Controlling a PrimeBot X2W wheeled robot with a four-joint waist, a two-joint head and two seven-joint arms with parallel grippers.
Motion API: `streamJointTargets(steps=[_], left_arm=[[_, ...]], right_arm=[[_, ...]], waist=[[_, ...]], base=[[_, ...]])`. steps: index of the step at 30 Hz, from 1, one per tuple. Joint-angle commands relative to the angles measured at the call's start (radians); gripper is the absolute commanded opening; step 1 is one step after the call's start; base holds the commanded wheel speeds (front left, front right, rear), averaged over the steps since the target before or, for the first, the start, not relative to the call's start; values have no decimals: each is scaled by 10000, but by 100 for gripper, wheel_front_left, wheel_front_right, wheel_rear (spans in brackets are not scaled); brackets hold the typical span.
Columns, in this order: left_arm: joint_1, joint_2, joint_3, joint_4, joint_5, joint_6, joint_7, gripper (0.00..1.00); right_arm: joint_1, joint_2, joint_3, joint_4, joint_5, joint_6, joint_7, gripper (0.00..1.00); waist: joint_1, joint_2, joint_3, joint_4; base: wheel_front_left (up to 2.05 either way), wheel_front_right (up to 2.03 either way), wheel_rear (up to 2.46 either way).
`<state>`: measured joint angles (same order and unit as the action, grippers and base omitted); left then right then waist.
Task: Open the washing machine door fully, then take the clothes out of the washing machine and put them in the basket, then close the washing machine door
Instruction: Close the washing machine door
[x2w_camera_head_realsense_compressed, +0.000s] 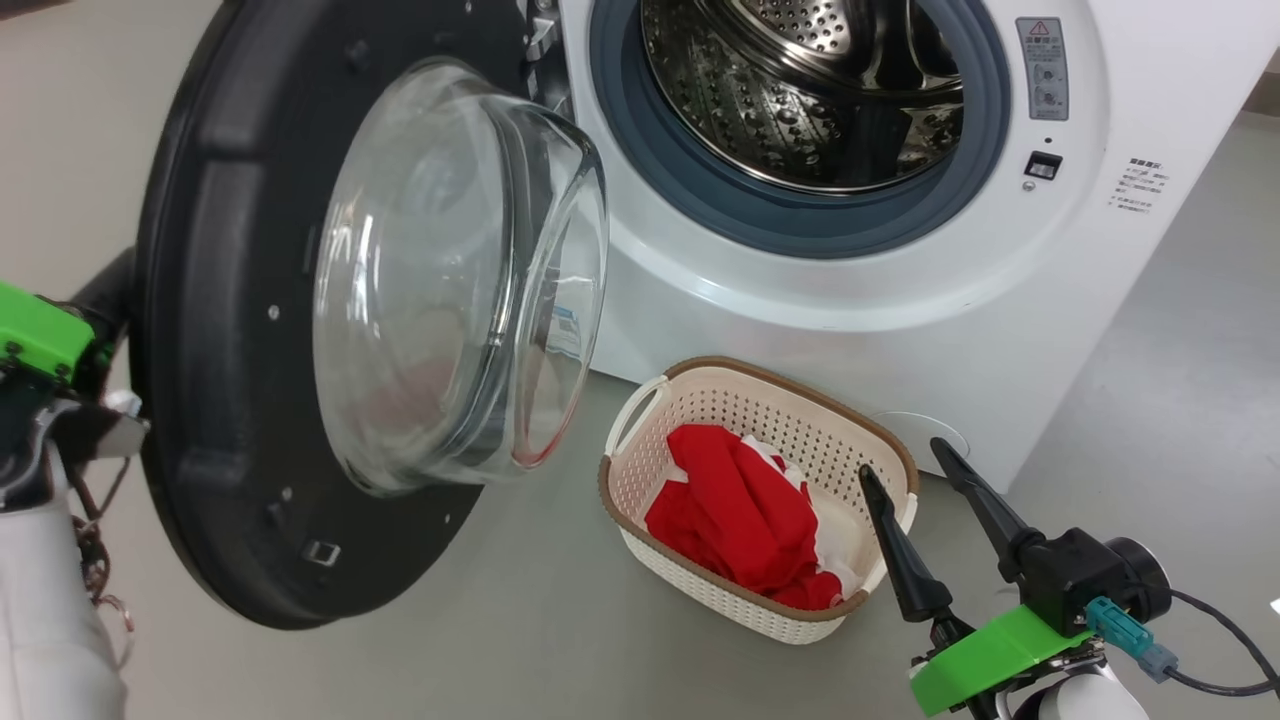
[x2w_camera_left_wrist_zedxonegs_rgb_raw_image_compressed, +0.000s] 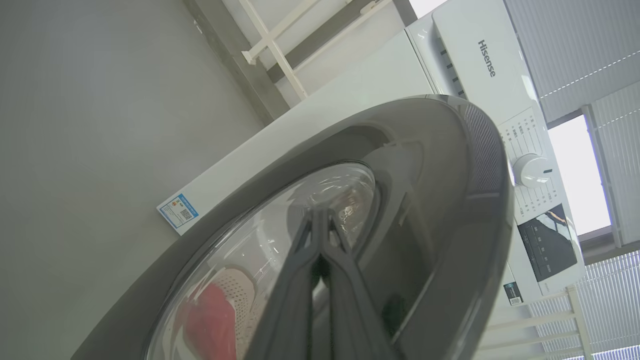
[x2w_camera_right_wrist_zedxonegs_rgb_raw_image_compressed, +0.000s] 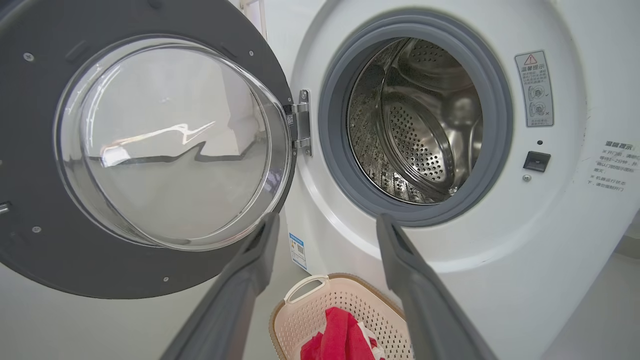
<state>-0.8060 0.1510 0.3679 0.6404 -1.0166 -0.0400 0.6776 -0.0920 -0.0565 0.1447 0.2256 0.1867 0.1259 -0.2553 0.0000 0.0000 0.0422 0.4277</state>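
Grey floor carries one white washing machine (x2w_camera_head_realsense_compressed: 900, 300), its drum bare, and one basket (x2w_camera_head_realsense_compressed: 800, 385) holding the red clothes (x2w_camera_head_realsense_compressed: 740, 500) in a single heap; the garments can't be counted. One door (x2w_camera_head_realsense_compressed: 220, 300) stands wide to the left, hinged at its right edge. The left jaws, pressed shut, sit behind its outer face pointing at the glass, nearer than the open, empty right jaws beside the basket.

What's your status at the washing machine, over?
Left gripper shut behind the open washing machine door; right gripper open by the basket. Red clothes in basket, none seen in drum. Nothing seen in door's closing path.
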Motion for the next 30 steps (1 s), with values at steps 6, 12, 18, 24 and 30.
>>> streamJointTargets(steps=[6, 12, 18, 24, 30], left_arm=[[718, -163, 43, -1438, -215, 178, 493, 0], [1242, -470, -25, -2391, -416, 462, 815, 0], [1585, -724, -180, -3055, -691, 669, 1062, 0], [1875, -884, -440, -3400, -961, 786, 1167, 0], [2030, -952, -643, -3578, -1254, 875, 1170, 0]], right_arm=[[-230, 47, 175, -224, 84, 48, -65, 100], [-197, 55, 209, -202, 127, 48, -65, 100], [-139, 59, 239, -206, 176, 48, -65, 100], [-89, 61, 280, -195, 269, 48, -65, 100], [-45, 61, 310, -213, 310, 48, -65, 100]], waist=[[0, 0, -97, -211], [0, 0, -196, -385], [0, 0, -309, -511], [0, 0, -448, -734], [0, 0, -492, -958]], base=[[0, 0, 0], [0, 0, 0], [0, 0, 0], [0, 0, 0], [0, 0, 0]])
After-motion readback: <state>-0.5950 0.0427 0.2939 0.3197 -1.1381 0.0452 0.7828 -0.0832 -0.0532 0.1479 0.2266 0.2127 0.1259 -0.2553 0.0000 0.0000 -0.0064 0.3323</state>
